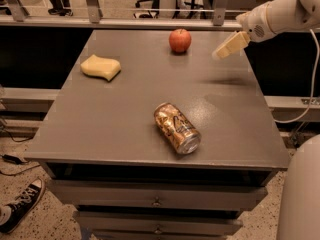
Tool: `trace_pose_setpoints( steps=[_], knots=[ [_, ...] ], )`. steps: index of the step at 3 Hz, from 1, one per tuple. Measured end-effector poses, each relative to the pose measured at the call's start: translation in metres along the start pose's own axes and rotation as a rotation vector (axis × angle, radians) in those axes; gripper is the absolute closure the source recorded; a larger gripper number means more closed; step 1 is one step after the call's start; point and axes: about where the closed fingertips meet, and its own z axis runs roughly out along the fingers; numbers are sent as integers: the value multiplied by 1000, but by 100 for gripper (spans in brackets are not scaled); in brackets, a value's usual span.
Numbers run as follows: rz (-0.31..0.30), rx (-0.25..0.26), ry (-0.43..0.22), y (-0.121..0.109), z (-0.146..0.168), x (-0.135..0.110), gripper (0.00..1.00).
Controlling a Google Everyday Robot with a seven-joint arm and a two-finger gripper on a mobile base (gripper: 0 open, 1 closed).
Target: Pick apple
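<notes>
The apple (180, 40) is small, round and red. It stands upright near the far edge of the grey table (125, 124), a little right of the middle. My gripper (229, 46) is cream-coloured and hangs above the table's far right part, to the right of the apple and apart from it. It points down and left toward the apple's side. It holds nothing that I can see. The white arm (280, 14) reaches in from the upper right.
A gold drink can (176, 128) lies on its side near the table's front. A yellow wavy sponge (101, 67) lies at the far left. Drawers (157, 201) sit under the tabletop. A metal rail (150, 21) runs behind it. A shoe (20, 204) is on the floor, lower left.
</notes>
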Motion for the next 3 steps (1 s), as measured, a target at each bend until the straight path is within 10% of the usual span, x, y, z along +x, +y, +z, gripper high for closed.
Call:
trace_pose_setpoints(
  steps=[3],
  knots=[
    [-44, -51, -37, 16, 23, -17, 0]
  ],
)
